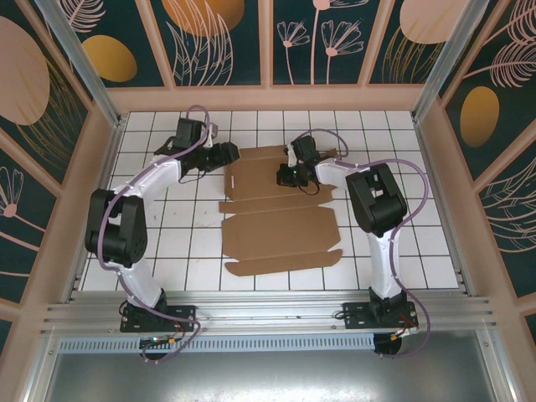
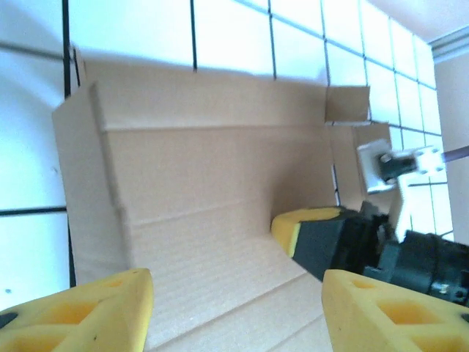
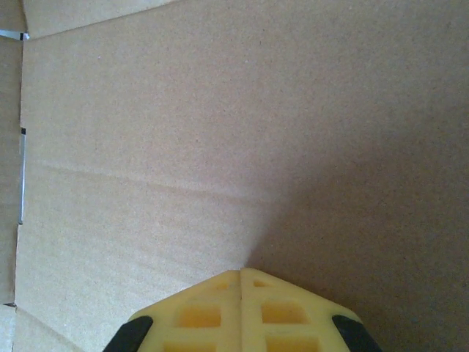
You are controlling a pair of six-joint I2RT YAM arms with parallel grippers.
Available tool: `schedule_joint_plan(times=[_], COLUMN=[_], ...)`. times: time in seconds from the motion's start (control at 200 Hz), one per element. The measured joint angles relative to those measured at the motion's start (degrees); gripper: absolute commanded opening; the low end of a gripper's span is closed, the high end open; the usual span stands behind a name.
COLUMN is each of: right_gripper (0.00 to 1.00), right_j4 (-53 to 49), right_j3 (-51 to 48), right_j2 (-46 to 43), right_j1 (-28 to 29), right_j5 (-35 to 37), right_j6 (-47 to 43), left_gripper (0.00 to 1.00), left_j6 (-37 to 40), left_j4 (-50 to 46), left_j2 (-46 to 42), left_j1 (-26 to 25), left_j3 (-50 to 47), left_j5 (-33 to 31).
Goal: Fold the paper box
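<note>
The paper box [image 1: 280, 230] is a flat brown die-cut sheet lying in the middle of the white tiled table, with creases and side flaps showing. My left gripper [image 1: 233, 154] hovers at the sheet's far left corner. Its yellow fingers [image 2: 88, 312] stand wide apart and open, with nothing between them but the cardboard [image 2: 205, 169] beyond. My right gripper [image 1: 291, 176] is shut, and its joined tips [image 3: 242, 275] press down onto the far panel of the cardboard [image 3: 220, 110]. The left wrist view also catches the right gripper [image 2: 289, 226] resting on the sheet.
The tiled table [image 1: 167, 243] is bounded by peach-framed dark teal walls at the back and sides, with metal corner posts [image 1: 88, 71]. An aluminium rail [image 1: 268, 314] carrying both arm bases runs along the near edge.
</note>
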Motion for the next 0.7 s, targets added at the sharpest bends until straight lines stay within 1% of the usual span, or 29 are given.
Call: schedule_joint_plan(times=[0.135, 0.275, 0.355, 0.445, 0.505, 0.54, 0.586, 0.701], right_gripper=[0.08, 0.13, 0.12, 0.06, 0.03, 0.00, 0.00, 0.00], right_j4=[-2.58, -5.35, -6.40, -7.56, -8.50, -9.09, -9.75, -11.13], right_j3=[-0.17, 0.96, 3.04, 5.03, 6.10, 6.67, 7.48, 9.33], right_j2=[-1.40, -3.69, -3.89, -3.89, -3.78, -3.58, -3.08, -0.85], right_j1=[-0.52, -2.69, -4.90, -7.69, -9.25, -9.77, -10.03, -9.44], right_j5=[0.11, 0.28, 0.55, 1.03, 1.57, 2.05, 2.43, 3.48], right_j6=[0.37, 0.59, 0.52, -0.11, -0.68, -1.03, -1.20, -2.51], left_gripper=[0.57, 0.45, 0.33, 0.12, 0.00, 0.00, 0.00, 0.00], left_j6=[0.37, -2.19, -3.72, -6.21, -7.52, -8.11, -8.66, -9.16], left_j4=[-0.61, 0.55, 1.90, 3.80, 5.51, 6.58, 7.30, 6.58], left_j2=[-3.98, -7.28, -7.30, -5.88, -3.48, -1.57, 1.22, 7.76], left_j1=[0.02, -0.42, -2.51, -7.15, -10.05, -11.41, -12.63, -13.27], left_j3=[1.27, 1.27, 1.01, -1.03, -2.71, -3.80, -5.22, -7.15], left_j5=[-1.07, 0.04, 0.20, 0.55, 1.03, 1.38, 1.77, 1.64])
